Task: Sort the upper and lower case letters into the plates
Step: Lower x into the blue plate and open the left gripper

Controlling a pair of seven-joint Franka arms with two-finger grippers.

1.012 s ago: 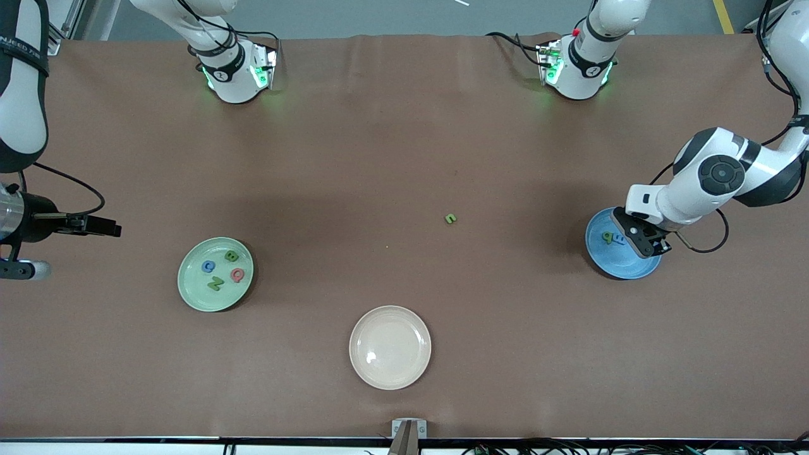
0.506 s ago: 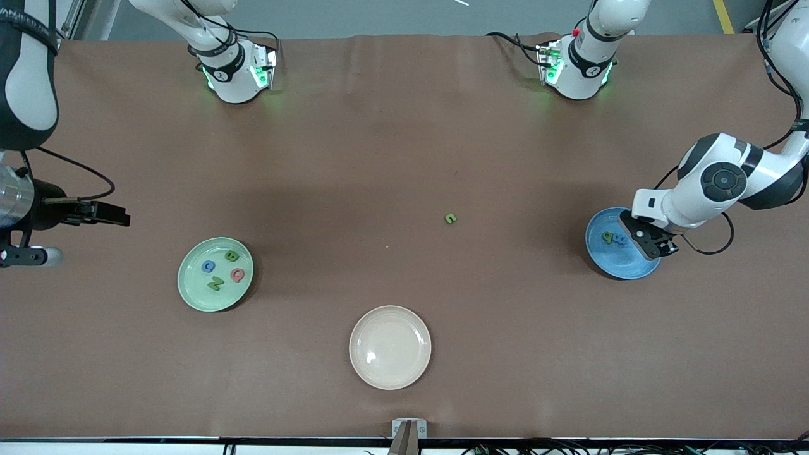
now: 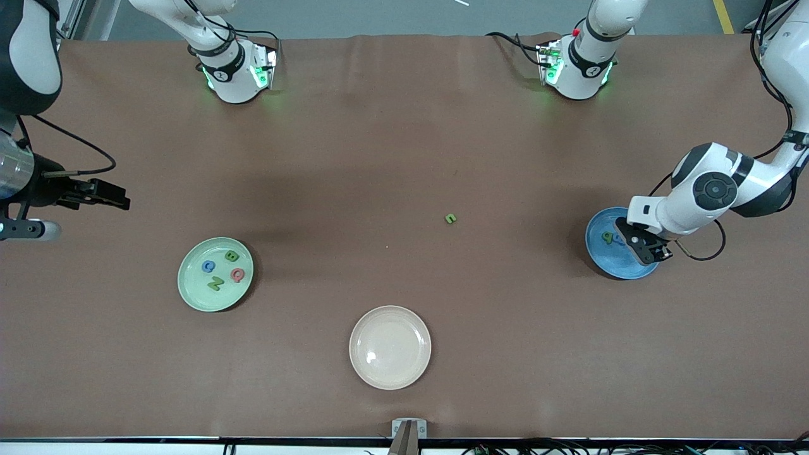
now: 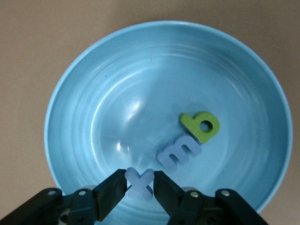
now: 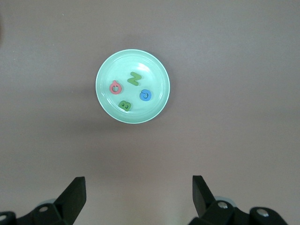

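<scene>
Three plates show in the front view: a mint green plate (image 3: pixel 215 274) at lower left of the frame holding four letters, a blue C (image 3: pixel 208 266), a green B (image 3: pixel 231 256), a green Z (image 3: pixel 215 283) and a red-pink Q (image 3: pixel 237 275); a bare cream plate (image 3: pixel 390 347) at bottom centre; and a sky blue plate (image 3: pixel 620 251) at the right edge, over which the left gripper (image 3: pixel 644 245) hangs; one green letter (image 3: pixel 450 218) lies alone on the brown table (image 3: pixel 404 158) near the centre; the right gripper (image 3: pixel 104 194) waits at the far left edge. In the left wrist view, the left gripper (image 4: pixel 139 185) at the bottom of the frame is clamped on a pale blue x (image 4: pixel 139 183), held low over the blue plate (image 4: pixel 93 93); a blue m (image 4: pixel 179 152) and a green letter with a round bowl (image 4: pixel 200 126) lie touching each other in the plate's right half. In the right wrist view, the right gripper (image 5: pixel 138 194) at the bottom has its jaws wide apart and empty; the mint plate (image 5: pixel 132 86) sits in the upper middle. The step in hand looks like setting the x among the lower case letters; next the jaws should part to release it, then the stray green letter needs fetching.
</scene>
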